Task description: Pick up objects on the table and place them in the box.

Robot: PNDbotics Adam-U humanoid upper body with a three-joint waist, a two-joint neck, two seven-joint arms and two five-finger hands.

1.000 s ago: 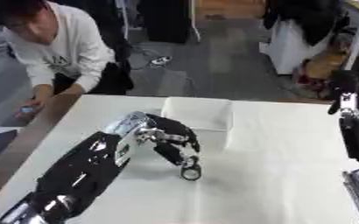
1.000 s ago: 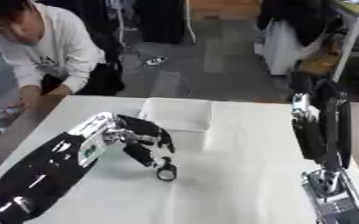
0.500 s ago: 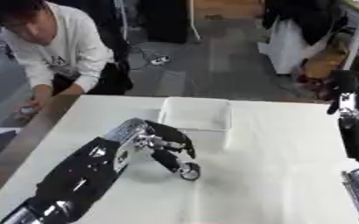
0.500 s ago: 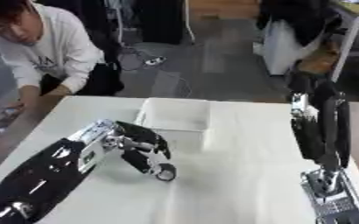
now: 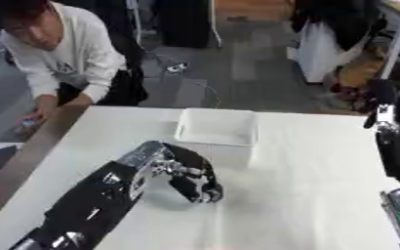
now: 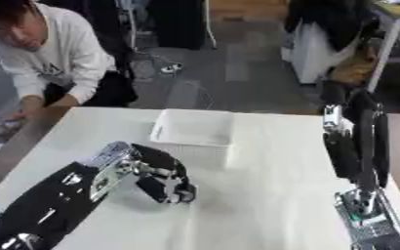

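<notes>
Left robot hand closing on a small ring, box just beyond

Left eye view: the left robot hand curls down onto a small dark ring-shaped object on the white bench; the white open plastic box lies just beyond the hand. Right eye view: the right robot hand hangs upright, well right; fingers unclear.
</notes>
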